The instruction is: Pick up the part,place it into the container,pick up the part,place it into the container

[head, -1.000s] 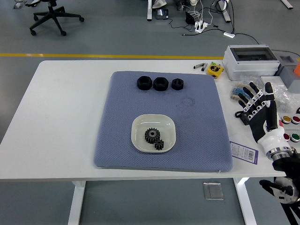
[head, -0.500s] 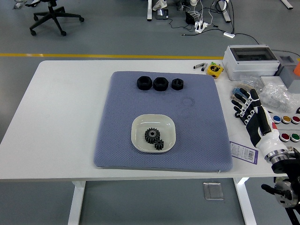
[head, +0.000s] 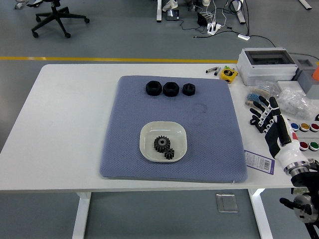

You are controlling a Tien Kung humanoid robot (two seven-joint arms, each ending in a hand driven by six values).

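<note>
A blue-grey textured mat (head: 149,124) is spread over the middle of the white worktop (head: 65,124). Toward the mat's near half a shallow, cream, rounded-square dish (head: 147,134) is set, and two black gears are seen lying inside it: a larger gear (head: 161,144) and a smaller gear (head: 169,154) just beside it, at its near right, apparently touching. Along the mat's far edge three black hex nuts are lined up in a row: a left nut (head: 153,88), a middle nut (head: 170,88) close beside it, and a smaller right nut (head: 188,89).

The right hand (head: 269,121) is held over the worktop's right side, off the mat and well apart from the dish, with its fingers (head: 260,110) extended and slightly spread; nothing is gripped. The left arm is not seen.

At the far right corner a grey box with a clear lid (head: 264,64) is placed, with a small yellow object (head: 228,73) near it. Coloured buttons (head: 304,127) are seen at the right edge, and a purple-edged label (head: 259,161) lies near the mat's near right corner.
</note>
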